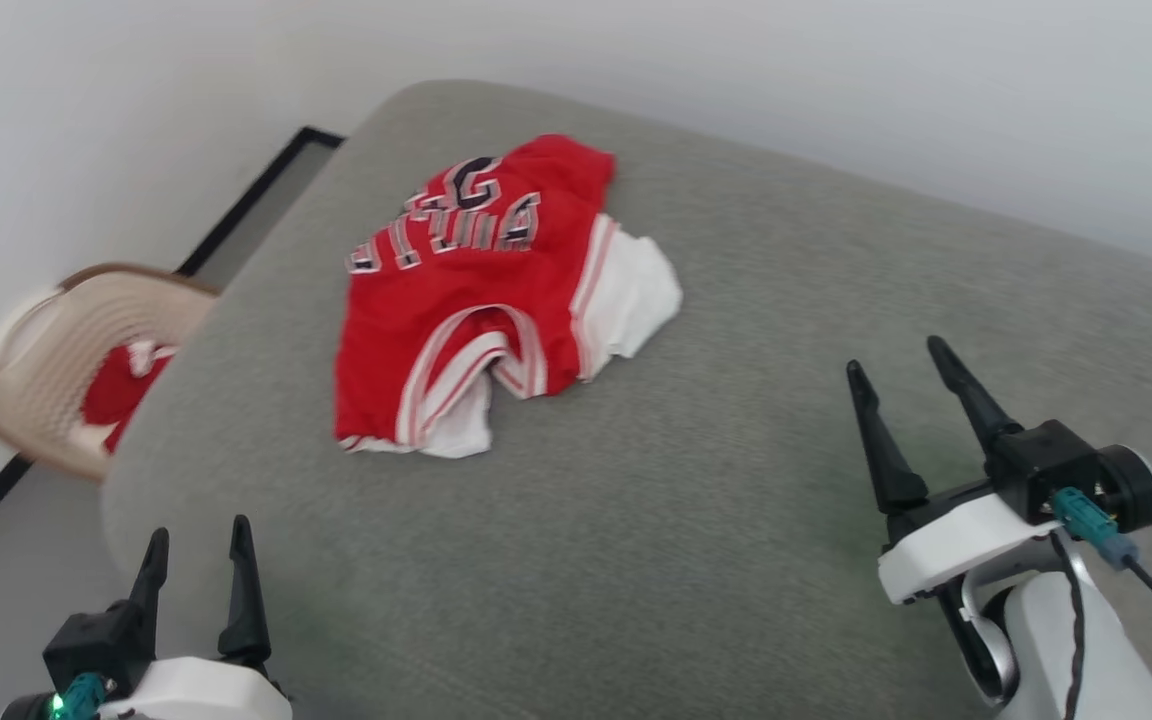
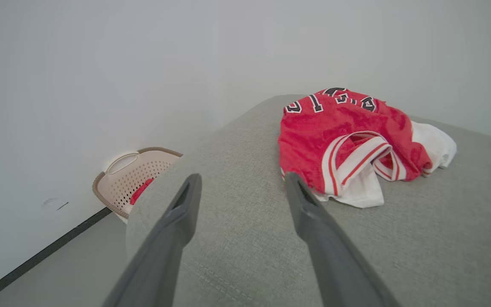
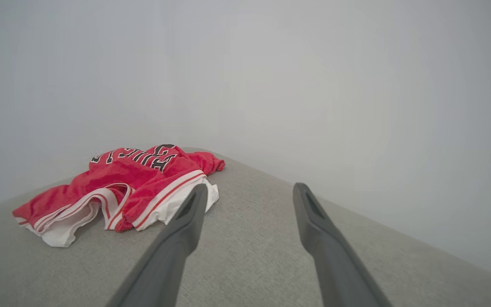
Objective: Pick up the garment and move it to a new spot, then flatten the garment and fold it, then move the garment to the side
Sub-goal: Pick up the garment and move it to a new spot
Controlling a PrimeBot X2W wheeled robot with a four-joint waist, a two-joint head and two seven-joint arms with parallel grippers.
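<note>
Container: one beige perforated basket (image 1: 46,370) stands on the floor (image 1: 26,580) at the left edge of the head view, against the white wall (image 1: 86,120) and beside the rounded end of the grey table top. It holds red cloth with a touch of white (image 1: 121,385); what that cloth is cannot be told. The left wrist view gives the clearer look at the basket (image 2: 122,183), at the middle left of the frame: a handle cut-out at the rim, rows of holes in the wall, and the red cloth (image 2: 141,192) partly hidden behind the table edge. The garment (image 1: 456,300) lies crumpled on the table top at the upper centre of the head view, lettering toward the far side, white sleeves bunched at its near and right edges. It sits at the upper right of the left wrist view (image 2: 313,140) and at the middle left of the right wrist view (image 3: 122,179). The head view shows both arms together: the left gripper (image 1: 198,530) at the lower left, the right gripper (image 1: 895,356) at the right, each with fingers spread and holding nothing, both clear of the garment. Each wrist view confirms its own gripper (image 2: 243,177) (image 3: 250,187) parted above bare table top. A black strip (image 1: 236,215) runs along the foot of the wall.
</note>
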